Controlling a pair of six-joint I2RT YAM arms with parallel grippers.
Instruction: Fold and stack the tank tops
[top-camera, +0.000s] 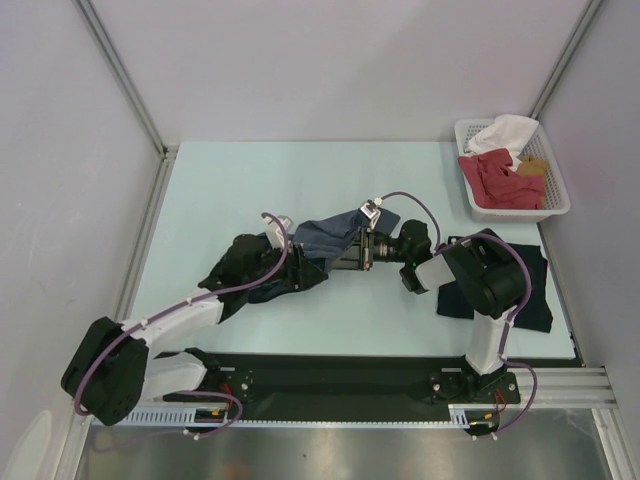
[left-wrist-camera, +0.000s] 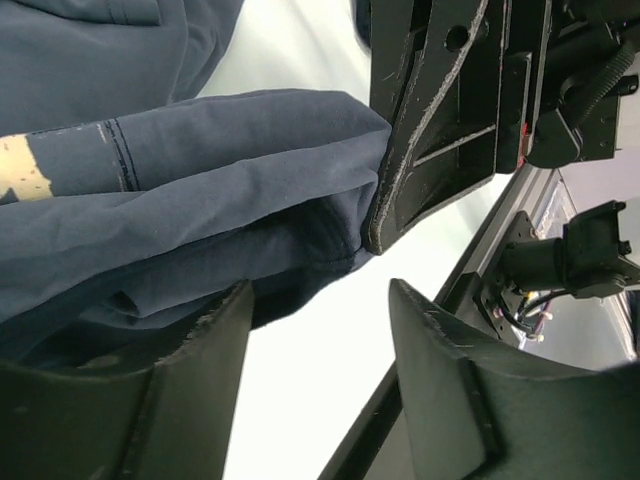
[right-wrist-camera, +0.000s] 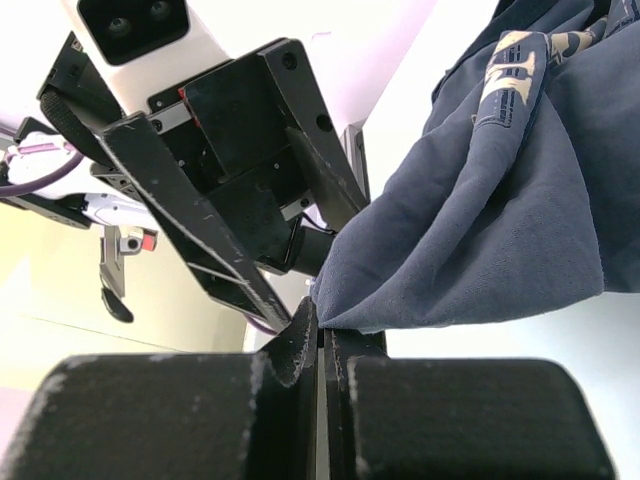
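Observation:
A slate-blue tank top (top-camera: 325, 233) with pale lettering lies crumpled at the table's middle, between both arms. My right gripper (right-wrist-camera: 325, 325) is shut on a folded edge of this tank top (right-wrist-camera: 500, 230), pinching the cloth well above the table; the top view shows that gripper (top-camera: 340, 256) reaching in from the right. My left gripper (left-wrist-camera: 320, 335) stands open right beside that pinch, nothing between its fingers (left-wrist-camera: 225, 340), with the cloth (left-wrist-camera: 200, 200) draped against its left finger. A dark navy tank top (top-camera: 535, 300) lies flat at the right, partly under the right arm.
A white basket (top-camera: 556, 208) at the back right holds a red garment (top-camera: 500, 180) and a white garment (top-camera: 505, 132). The black mounting rail (top-camera: 330, 375) runs along the near table edge. Grey walls close in the table on three sides.

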